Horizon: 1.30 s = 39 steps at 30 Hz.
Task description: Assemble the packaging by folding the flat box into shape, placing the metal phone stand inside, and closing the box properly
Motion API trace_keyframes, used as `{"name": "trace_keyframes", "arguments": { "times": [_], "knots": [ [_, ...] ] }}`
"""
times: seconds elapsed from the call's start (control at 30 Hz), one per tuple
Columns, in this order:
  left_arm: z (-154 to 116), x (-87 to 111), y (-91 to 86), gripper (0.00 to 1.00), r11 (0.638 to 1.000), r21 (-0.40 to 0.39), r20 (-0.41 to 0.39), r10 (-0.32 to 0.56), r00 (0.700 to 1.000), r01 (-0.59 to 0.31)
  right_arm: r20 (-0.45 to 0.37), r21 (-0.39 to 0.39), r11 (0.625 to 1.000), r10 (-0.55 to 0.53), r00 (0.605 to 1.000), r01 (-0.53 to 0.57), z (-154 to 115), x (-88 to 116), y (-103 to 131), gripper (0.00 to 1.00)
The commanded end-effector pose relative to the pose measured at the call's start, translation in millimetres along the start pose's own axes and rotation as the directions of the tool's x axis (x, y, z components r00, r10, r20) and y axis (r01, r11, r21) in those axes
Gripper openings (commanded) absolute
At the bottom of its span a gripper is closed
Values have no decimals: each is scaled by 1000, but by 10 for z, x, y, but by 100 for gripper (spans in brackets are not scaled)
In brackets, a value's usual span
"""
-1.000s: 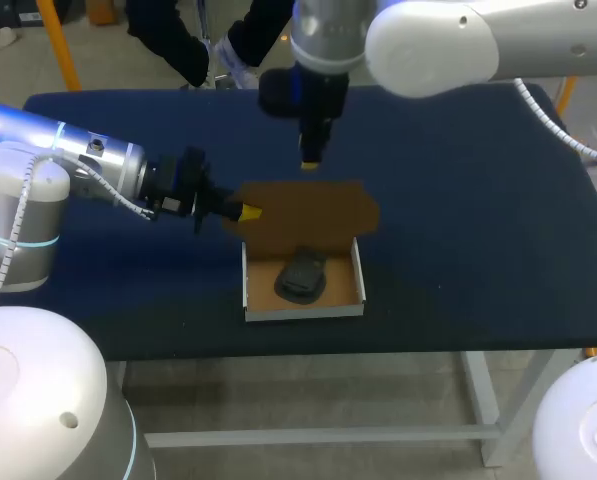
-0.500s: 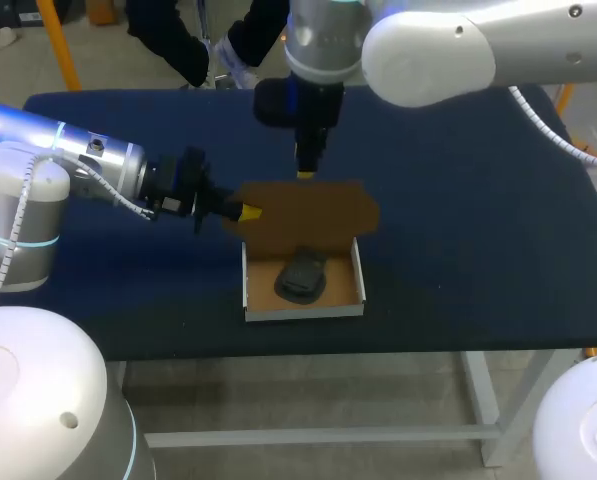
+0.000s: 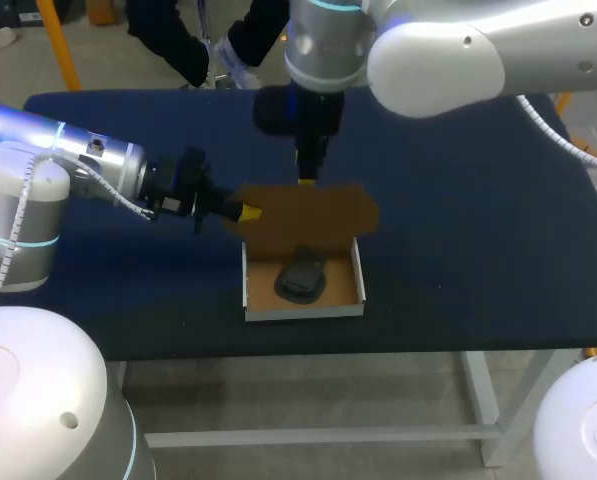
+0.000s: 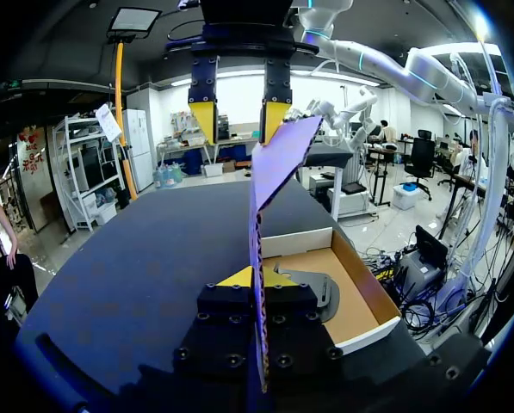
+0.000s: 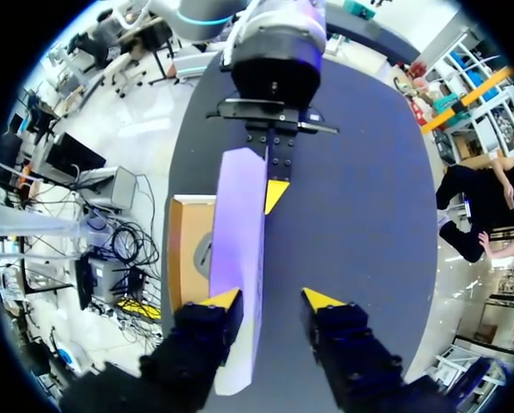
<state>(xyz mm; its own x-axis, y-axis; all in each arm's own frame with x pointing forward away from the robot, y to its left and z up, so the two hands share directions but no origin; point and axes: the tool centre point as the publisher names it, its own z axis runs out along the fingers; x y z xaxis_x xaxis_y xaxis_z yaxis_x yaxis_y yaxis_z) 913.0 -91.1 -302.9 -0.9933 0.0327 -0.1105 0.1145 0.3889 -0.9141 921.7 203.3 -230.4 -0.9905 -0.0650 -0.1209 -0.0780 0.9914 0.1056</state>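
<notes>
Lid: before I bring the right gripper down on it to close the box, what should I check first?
1. Phone stand lying inside the box: ok.
2. Left gripper shut on the lid at its side edge: ok.
3. Lid raised on edge above the box, not yet folded down: ok.
4. Right gripper open above the lid's top edge: ok.
5. Lid edge properly inside the right gripper's gap: cannot tell.
6. Lid's front flap ready to tuck in: cannot tell.
</notes>
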Motion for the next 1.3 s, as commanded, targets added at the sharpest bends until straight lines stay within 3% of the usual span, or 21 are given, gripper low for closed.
{"name": "trace_keyframes", "arguments": {
  "times": [0.03, 0.37, 0.63, 1.3],
  "knots": [
    [-9, -6, 10, 0, 1000, 2, -5, 0, 1000, 0, 1, 5, 1000, -1, 1000, 1, -5, 48, 8, 48],
    [-9, -6, 10, 0, 1000, 2, -5, 0, 1000, 0, -11, 13, 1000, -3, 1000, 3, 69, 116, 44, 50],
    [-9, -6, 10, 0, 1000, 2, -5, 0, 1000, 0, -26, 16, 1000, 0, 1000, 1, 134, 113, 59, 57],
    [-9, -6, 10, 0, 1000, 2, -5, 0, 1000, 0, -70, 21, 1000, 4, 998, -2, 278, 15, 81, 58]
  ]
}}
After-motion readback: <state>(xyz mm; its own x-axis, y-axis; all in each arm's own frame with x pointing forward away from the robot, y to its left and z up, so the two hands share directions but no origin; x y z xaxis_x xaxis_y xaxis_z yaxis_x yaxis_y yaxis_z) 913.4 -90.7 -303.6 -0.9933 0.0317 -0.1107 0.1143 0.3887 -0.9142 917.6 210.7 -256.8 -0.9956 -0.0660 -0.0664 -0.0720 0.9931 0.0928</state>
